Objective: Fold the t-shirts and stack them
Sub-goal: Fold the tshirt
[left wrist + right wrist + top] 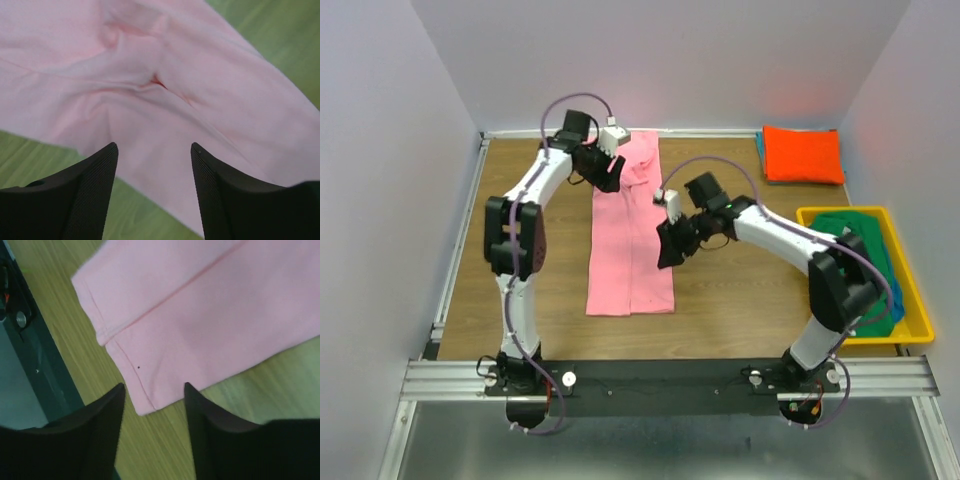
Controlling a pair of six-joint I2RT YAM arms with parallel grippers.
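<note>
L gripper (pixel 607 172) is hovering over far end of pink tee (pixel 628 262), R gripper (pixel 667 252) hanging by its R edge.

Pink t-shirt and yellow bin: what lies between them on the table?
Top view: bare wooden table, nothing lying on it; the right arm reaches above it, between pink t-shirt and yellow bin.

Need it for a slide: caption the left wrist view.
Open left gripper over the creased pink t-shirt on the table.
</note>
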